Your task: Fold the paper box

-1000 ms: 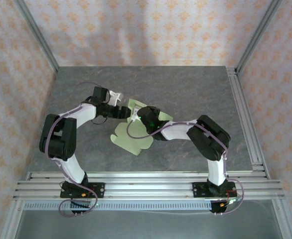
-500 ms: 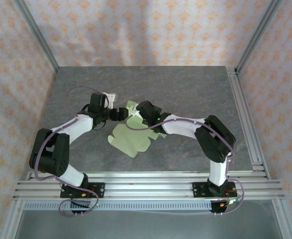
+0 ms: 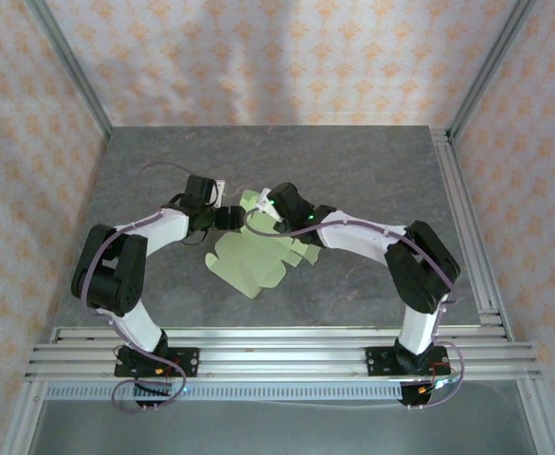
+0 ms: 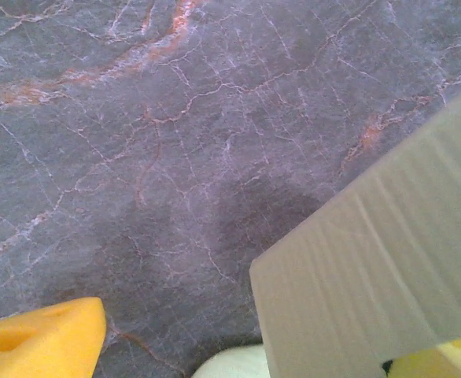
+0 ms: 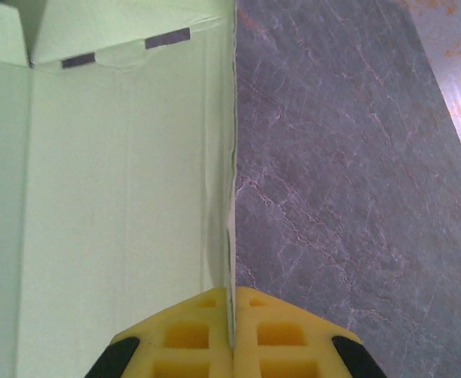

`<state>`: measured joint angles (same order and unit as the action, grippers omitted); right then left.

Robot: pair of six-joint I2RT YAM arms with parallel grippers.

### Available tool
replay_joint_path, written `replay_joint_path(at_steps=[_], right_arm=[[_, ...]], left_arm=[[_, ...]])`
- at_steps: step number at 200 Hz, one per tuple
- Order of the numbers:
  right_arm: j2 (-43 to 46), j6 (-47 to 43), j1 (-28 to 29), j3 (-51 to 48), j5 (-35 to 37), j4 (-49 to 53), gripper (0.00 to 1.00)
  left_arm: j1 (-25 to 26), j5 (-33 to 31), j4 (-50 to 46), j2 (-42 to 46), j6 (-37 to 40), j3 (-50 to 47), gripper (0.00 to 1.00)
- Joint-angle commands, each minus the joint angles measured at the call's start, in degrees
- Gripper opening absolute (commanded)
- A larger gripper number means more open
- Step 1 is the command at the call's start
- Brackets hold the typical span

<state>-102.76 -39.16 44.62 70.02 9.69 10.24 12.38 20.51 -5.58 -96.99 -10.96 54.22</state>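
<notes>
The paper box (image 3: 249,261) is a pale green die-cut sheet lying mid-table, with its far flaps raised. My right gripper (image 3: 268,207) holds one upright panel edge-on. In the right wrist view its yellow pads (image 5: 199,335) are shut on the thin card edge (image 5: 232,236), and the panel (image 5: 120,197) stretches away to the left. My left gripper (image 3: 232,216) is just left of the raised flaps. Its yellow fingers (image 4: 42,346) stand wide apart, with a shaded card flap (image 4: 372,268) in front of the right one and a rounded tab (image 4: 230,364) below.
The dark marbled tabletop (image 3: 353,171) has free room behind and to the right of the sheet. Metal frame rails (image 3: 467,218) run along the right edge and the near edge, and patterned walls close in the back and sides.
The right gripper has turned almost in place with the card panel. The left gripper has turned almost in place.
</notes>
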Motion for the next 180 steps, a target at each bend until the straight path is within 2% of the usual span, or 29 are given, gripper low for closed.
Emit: replay_joint_path(at_steps=[1, 80, 109, 180], right_arm=[[2.87, 3.16, -0.72, 0.81, -3.43, 1.68, 0.00], [2.48, 3.43, -1.20, 1.47, -3.80, 3.18, 0.00], [3.05, 3.95, -1.28, 1.44, -4.39, 3.12, 0.00], [7.46, 7.77, -3.17, 1.07, -11.87, 3.01, 0.00]], left_arm=[[0.20, -1.61, -2.33, -1.50, -1.16, 1.72, 0.84], [0.10, -4.56, -3.21, -0.71, -2.15, 2.34, 0.84], [-0.12, -7.99, -4.34, -0.14, -1.97, 2.93, 0.84], [-0.16, -10.33, -5.93, -1.88, -1.16, 3.64, 0.84]])
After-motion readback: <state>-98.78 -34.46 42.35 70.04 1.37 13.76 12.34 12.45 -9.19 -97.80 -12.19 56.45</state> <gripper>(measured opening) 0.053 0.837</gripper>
